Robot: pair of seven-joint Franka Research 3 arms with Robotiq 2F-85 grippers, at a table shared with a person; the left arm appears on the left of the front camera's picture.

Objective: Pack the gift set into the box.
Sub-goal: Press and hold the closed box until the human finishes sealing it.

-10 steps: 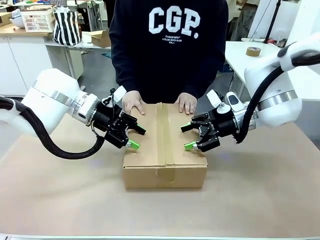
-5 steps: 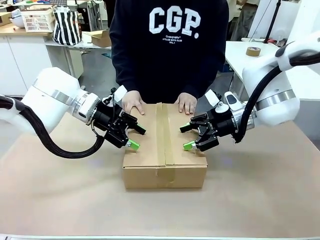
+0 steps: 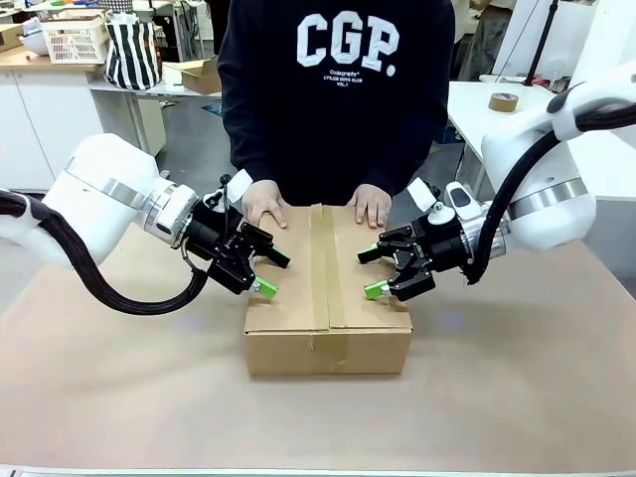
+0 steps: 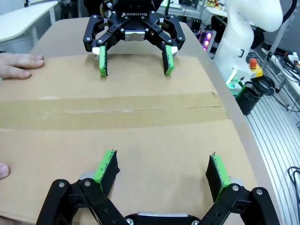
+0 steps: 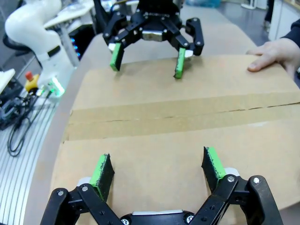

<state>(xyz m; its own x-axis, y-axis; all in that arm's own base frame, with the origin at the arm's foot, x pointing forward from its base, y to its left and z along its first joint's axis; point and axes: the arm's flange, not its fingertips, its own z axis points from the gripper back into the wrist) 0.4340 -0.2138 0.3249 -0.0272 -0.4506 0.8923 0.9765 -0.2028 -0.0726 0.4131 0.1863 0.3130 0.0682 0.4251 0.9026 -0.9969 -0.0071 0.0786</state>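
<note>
The left gripper (image 3: 270,275) hung wide open and empty over the left flap (image 3: 293,310) of the closed box (image 3: 328,350), which sat mid-table with a person's hands (image 3: 263,204) on its far edge. The right gripper (image 3: 370,272) gaped equally wide, empty, over the right flap (image 3: 376,316).
</note>
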